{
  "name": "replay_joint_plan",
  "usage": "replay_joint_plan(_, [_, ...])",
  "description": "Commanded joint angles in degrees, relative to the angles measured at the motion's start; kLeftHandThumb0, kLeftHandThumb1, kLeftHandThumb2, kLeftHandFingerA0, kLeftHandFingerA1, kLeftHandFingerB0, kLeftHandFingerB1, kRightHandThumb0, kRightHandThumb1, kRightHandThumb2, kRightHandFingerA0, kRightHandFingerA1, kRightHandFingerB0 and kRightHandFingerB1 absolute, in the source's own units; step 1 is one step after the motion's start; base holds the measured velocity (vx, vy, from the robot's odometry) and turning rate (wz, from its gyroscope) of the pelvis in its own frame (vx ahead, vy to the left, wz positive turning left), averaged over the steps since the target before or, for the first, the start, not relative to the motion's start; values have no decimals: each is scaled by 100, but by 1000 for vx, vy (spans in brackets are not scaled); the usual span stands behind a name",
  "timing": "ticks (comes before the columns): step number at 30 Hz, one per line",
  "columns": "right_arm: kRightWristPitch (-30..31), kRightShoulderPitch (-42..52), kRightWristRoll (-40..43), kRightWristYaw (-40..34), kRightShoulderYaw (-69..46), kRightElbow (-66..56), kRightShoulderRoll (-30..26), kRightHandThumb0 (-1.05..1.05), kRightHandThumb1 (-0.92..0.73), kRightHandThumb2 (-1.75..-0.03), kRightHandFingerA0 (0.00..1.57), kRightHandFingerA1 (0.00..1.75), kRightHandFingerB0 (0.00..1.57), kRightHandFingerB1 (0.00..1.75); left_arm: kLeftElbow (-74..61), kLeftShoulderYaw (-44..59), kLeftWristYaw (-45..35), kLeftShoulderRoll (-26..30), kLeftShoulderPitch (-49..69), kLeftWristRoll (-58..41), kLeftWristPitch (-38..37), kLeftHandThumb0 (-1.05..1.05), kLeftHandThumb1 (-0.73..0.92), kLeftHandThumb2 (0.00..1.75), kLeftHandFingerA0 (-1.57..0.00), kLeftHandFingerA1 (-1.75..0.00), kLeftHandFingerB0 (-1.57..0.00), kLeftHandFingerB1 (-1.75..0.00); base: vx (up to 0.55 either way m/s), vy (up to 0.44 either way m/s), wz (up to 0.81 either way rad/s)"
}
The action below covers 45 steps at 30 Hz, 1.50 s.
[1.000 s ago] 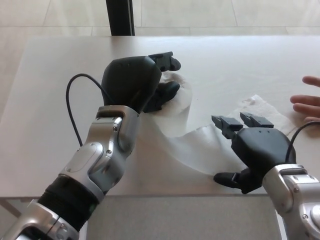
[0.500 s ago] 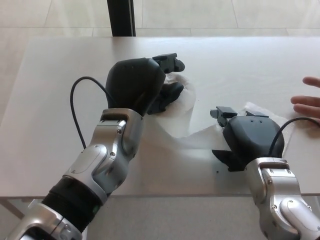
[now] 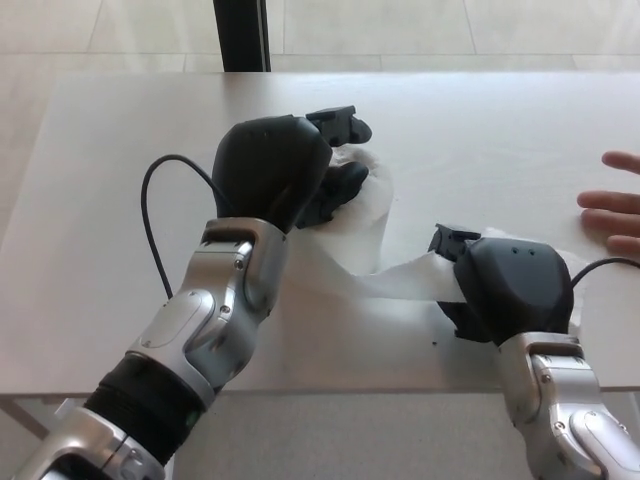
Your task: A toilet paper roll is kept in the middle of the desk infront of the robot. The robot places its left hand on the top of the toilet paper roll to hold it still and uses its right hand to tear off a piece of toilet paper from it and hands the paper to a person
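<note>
The white toilet paper roll (image 3: 367, 205) stands at the middle of the desk. My left hand (image 3: 285, 170) lies over its top, fingers (image 3: 340, 125) curled over the far side and pressing down. A loose strip of paper (image 3: 395, 280) runs from the roll to the right along the desk. My right hand (image 3: 508, 290) is turned palm down on the strip's end, fingers (image 3: 450, 240) closed onto it. The strip rises slightly where it meets the hand. Most of the paper's end is hidden under that hand.
A person's hand (image 3: 615, 205) rests on the desk (image 3: 120, 200) at the right edge, fingers pointing to the left. A black cable (image 3: 150, 190) loops from my left forearm. The desk's front edge runs just below my right hand.
My right hand has turned palm down over the loose paper, closing on it. The left hand stays on the roll.
</note>
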Motion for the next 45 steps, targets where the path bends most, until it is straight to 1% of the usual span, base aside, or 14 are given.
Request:
replay_joint_plan(1, [-1658, 406, 1475, -842, -881, -156, 426, -34, -83, -72, 91, 175, 73, 163, 197, -104, -232, 66, 399, -19, -120, -50, 79, 63, -75, -60, -68, -50, 0, 0, 0])
replay_joint_plan(2, [-1776, 438, 1830, -788, -1104, -217, 667, -35, -82, -71, 90, 175, 74, 163, 213, -100, -207, 63, 410, -23, -135, -50, 78, 64, -76, -59, -69, -50, 0, 0, 0])
replay_joint_plan(4, [-1818, 450, 2238, -800, -1429, -341, 1087, -26, -53, -124, 94, 175, 77, 165, 207, -117, -230, 69, 429, -14, -120, -50, 80, 64, -75, -59, -68, -50, 0, 0, 0])
replay_joint_plan(6, [-1926, 424, 2707, -719, -1730, -486, 1489, -19, -46, -144, 97, 175, 82, 159, 186, -128, -263, 84, 453, 1, -78, -50, 81, 64, -74, -59, -67, -50, 0, 0, 0])
replay_joint_plan(15, [-1222, 173, 4434, -97, -2893, -1341, 2850, -20, -38, -148, 114, 175, 89, 163, 192, -154, -275, 135, 472, 52, -39, -50, 81, 64, -72, -59, -65, -49, 0, 0, 0])
replay_joint_plan(16, [-783, 13, 4901, -92, -3216, -1626, 3095, -9, -63, -130, 121, 127, 124, 128, 192, -151, -252, 150, 480, 48, -78, -50, 81, 64, -74, -58, -65, -49, 0, 0, 0])
replay_joint_plan(17, [-586, -66, 5088, -88, -3364, -1771, 3193, -31, -38, -151, 145, 173, 95, 144, 197, -146, -239, 146, 480, 41, -92, -49, 80, 64, -74, -59, -65, -49, 0, 0, 0])
replay_joint_plan(19, [-506, -101, 5125, -66, -3440, -1851, 3239, -31, -38, -151, 145, 173, 95, 144, 203, -146, -230, 140, 476, 39, -96, -49, 80, 64, -74, -59, -65, -49, 0, 0, 0])
replay_joint_plan(20, [-190, -245, 5481, -210, -3676, -2097, 3435, -18, -34, -159, 109, 175, 93, 158, 185, -113, -270, 153, 490, -2, -88, -49, 80, 64, -73, -58, -64, -49, 0, 0, 0])
replay_joint_plan(21, [84, -399, 5816, -427, -3912, -2273, 3577, -11, -63, -130, 117, 125, 115, 124, 210, -98, -239, 155, 495, -14, -111, -49, 80, 64, -74, -59, -64, -50, 0, 0, 0])
replay_joint_plan(25, [326, -618, 6218, -676, -4221, -2499, 3584, -7, -72, -133, 113, 124, 109, 122, 240, -100, -187, 151, 510, -6, -124, -48, 80, 64, -75, -59, -65, -50, 0, 0, 0])
replay_joint_plan(26, [338, -693, 6484, -790, -4358, -2564, 3595, -7, -72, -133, 113, 124, 109, 122, 240, -116, -188, 152, 504, 14, -115, -48, 80, 64, -75, -59, -65, -50, 0, 0, 0])
replay_joint_plan(27, [348, -720, 6591, -837, -4405, -2574, 3613, -14, -57, -141, 101, 175, 74, 175, 236, -108, -165, 158, 522, 8, -132, -48, 80, 64, -75, -61, -66, -51, 0, 0, 0])
replay_joint_plan(45, [145, -1937, 9068, -2411, -5525, -2621, 3498, -29, -81, -102, 106, 175, 82, 175, 285, -207, -55, 118, 681, 87, -83, -50, 82, 64, -74, -66, -68, -55, 0, 0, 0])
